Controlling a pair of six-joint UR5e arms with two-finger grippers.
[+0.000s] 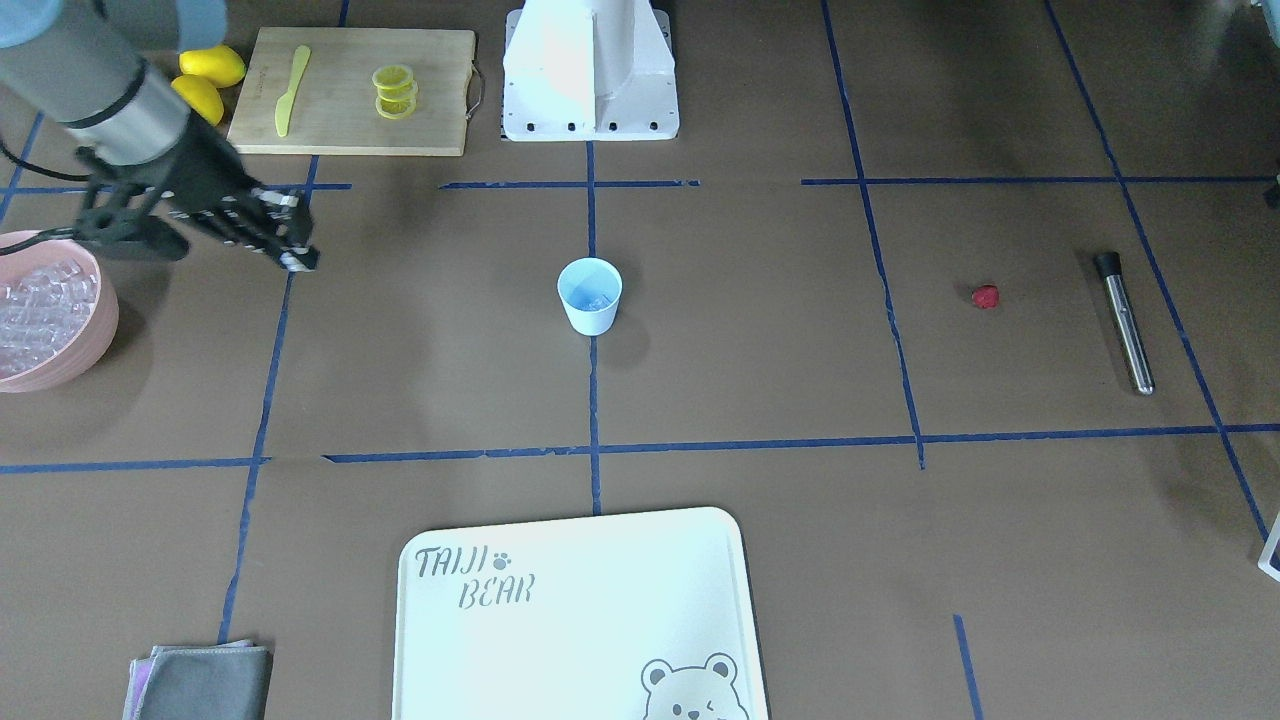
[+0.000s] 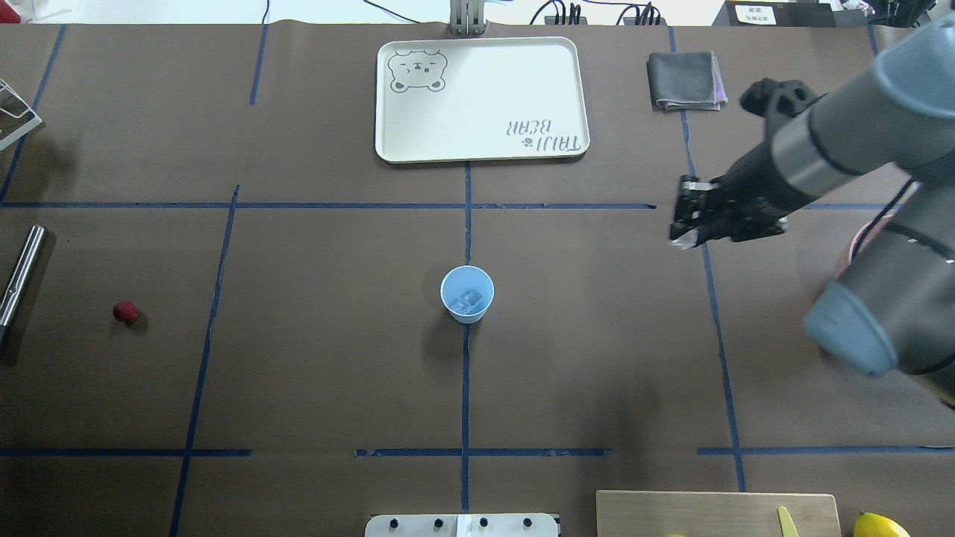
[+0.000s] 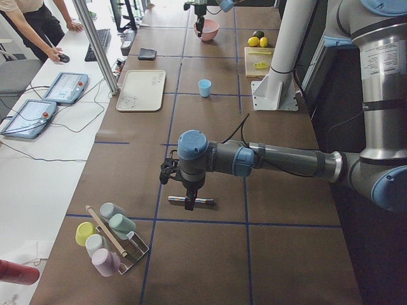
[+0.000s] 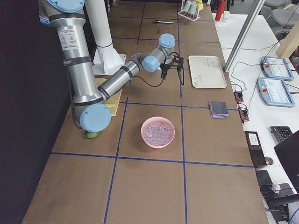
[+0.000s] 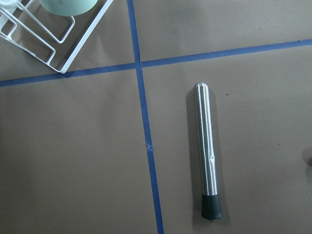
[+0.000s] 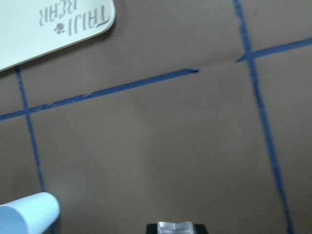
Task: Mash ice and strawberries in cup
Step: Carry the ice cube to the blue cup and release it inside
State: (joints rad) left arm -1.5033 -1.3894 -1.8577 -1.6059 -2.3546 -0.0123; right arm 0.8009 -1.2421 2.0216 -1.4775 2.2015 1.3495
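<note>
Standing well apart from right hand (image 2: pixel 683 224): cup (image 2: pixel 467 294).

Ice (image 2: pixel 467 300) in cup (image 2: pixel 467 294); strawberry (image 2: pixel 125 312) well apart.

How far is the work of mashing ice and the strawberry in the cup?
Done: some ice already lies in the cup. In hand: the right claw is in the air between pink bowl and cup, apparently shut on an ice cube. Left: the strawberry lies on the table, and the metal muddler is untouched below the left wrist camera. No mashing yet.
</note>
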